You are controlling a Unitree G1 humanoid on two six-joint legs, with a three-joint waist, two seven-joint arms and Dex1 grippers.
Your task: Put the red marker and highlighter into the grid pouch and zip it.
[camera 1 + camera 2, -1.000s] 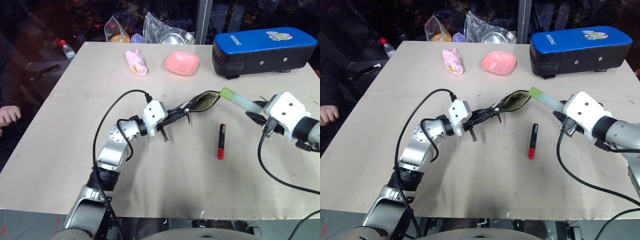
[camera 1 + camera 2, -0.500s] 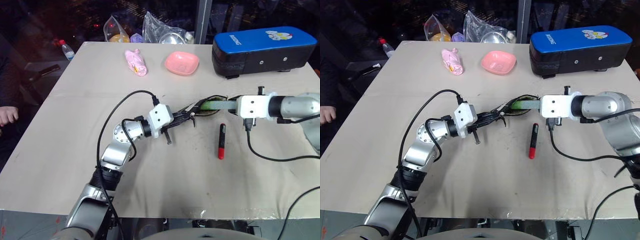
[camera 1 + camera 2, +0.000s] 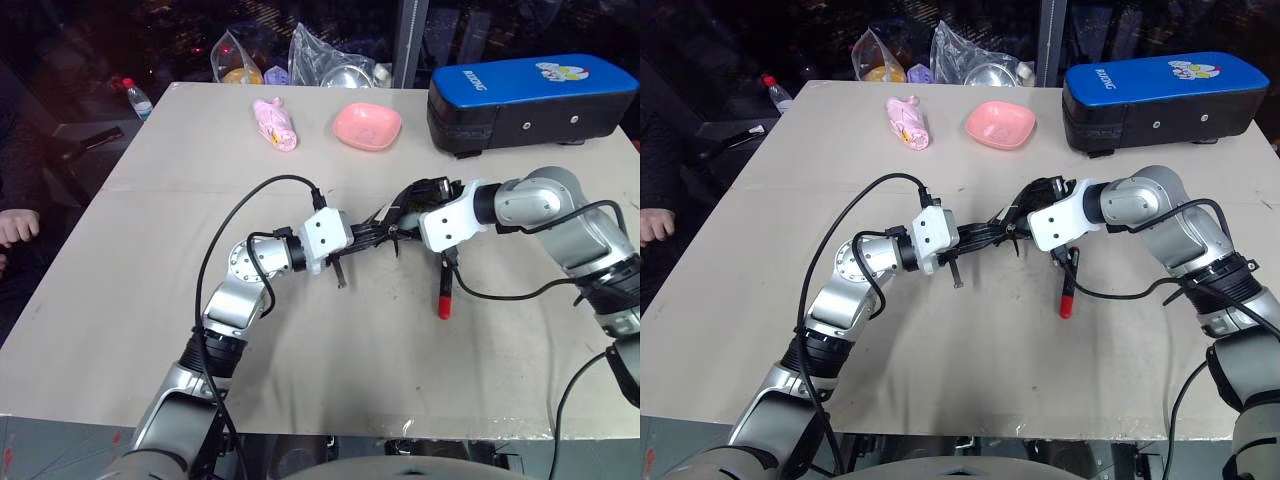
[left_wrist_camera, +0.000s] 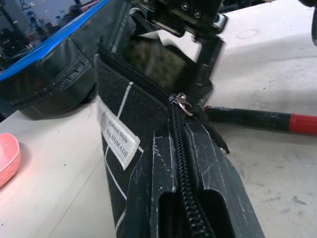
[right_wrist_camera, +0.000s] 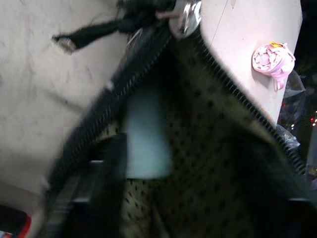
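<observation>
Red marker (image 3: 442,284) lies flat on the table (image 3: 150,300) a little right of the frame's centre in the left eye view, red cap toward you, black barrel pointing away, its far end just under the right wrist. Nothing holds it.

Just beyond it, at mid-frame, you have the grid pouch (image 4: 124,129) pinched at its zipper end by the left gripper (image 3: 385,232), whose fingers are clamped tight on the fabric; the left wrist view shows the zipper running between them, the small white label (image 4: 118,140) on the side and the zipper pull (image 4: 181,100) partway along, with the mouth beyond it gaping.

Your right gripper (image 3: 418,195) is at that open mouth from the right of the frame. In the right wrist view the highlighter (image 5: 146,131) sits inside the pouch, its pale body against the dotted lining; the fingers look spread apart either side of it, though that view is blurred and you cannot tell if they touch it.

Farther back, in the upper part of the frame, stand a pink dish (image 3: 367,125), a pink wrapped bundle (image 3: 274,124) to its left, and a big blue-black case (image 3: 530,100) at upper right. Clear plastic bags (image 3: 330,60) sit at the table's far edge, and a small bottle (image 3: 136,98) lies off the upper left corner. A person's hand (image 3: 18,228) rests at the left edge.
</observation>
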